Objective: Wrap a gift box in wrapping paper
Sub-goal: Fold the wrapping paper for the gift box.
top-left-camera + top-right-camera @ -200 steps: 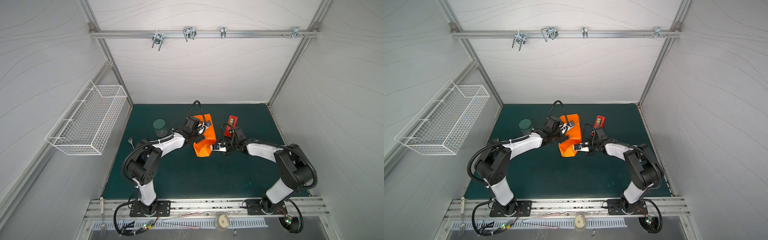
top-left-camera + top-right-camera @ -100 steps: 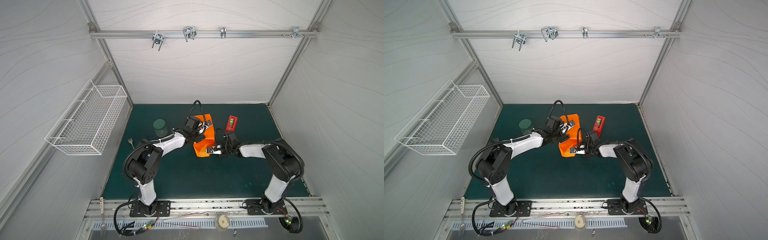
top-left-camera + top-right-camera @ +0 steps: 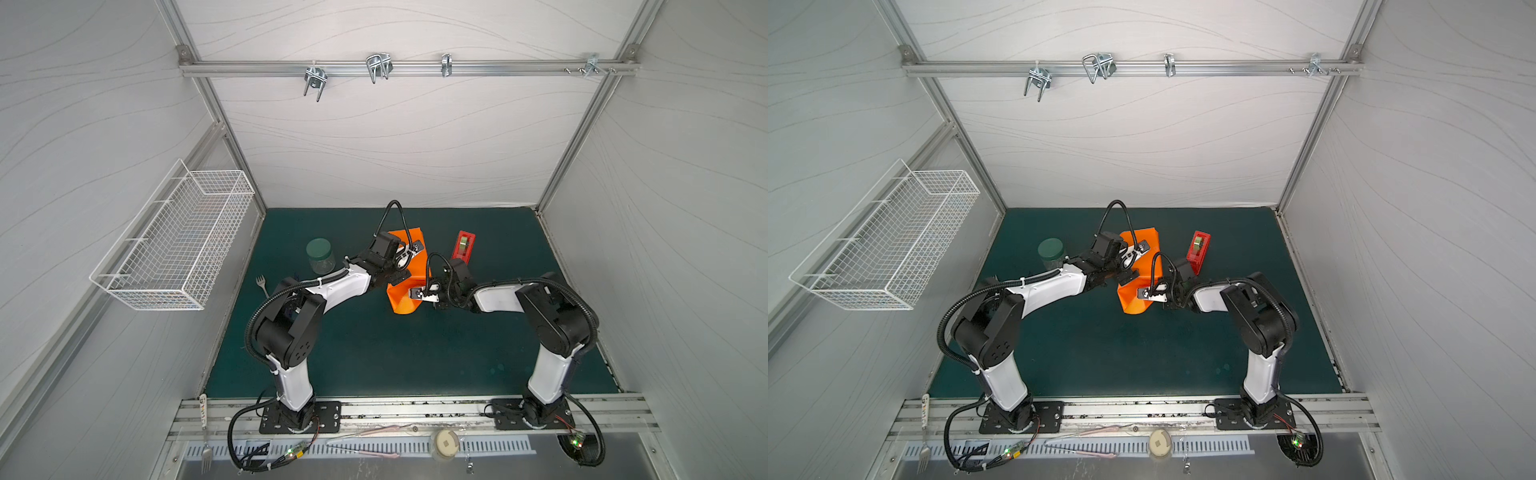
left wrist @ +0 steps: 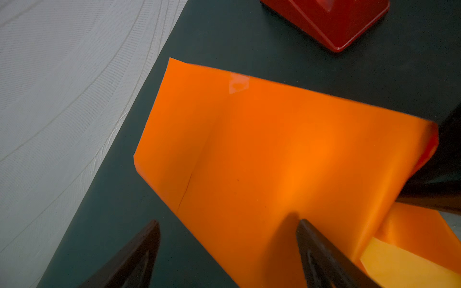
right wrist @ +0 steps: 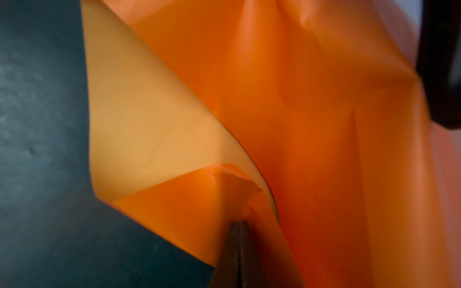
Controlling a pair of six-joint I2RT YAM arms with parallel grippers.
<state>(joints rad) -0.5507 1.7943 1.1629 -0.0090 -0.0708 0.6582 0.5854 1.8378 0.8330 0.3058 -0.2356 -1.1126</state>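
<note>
My right gripper [image 5: 238, 225] jaws together, pinching flap corner of wrapping paper [image 5: 311, 112]; left gripper [image 4: 228, 223] jaws apart, straddling paper's edge; sheet thin, light, glossy, likely slippery, tears easily; take edges gently; gift box hidden beneath, mid-table, left of tape dispenser [image 3: 465, 248].

FREE: front half of the mat [image 3: 395, 357] is lying open | BLOCKED: wrapping paper [image 3: 401, 302] is standing in folds mid-mat; tape dispenser [image 3: 465, 246] is crowding its right side; jar [image 3: 320, 254] and fork [image 3: 261, 282] are occupying the left edge
</note>
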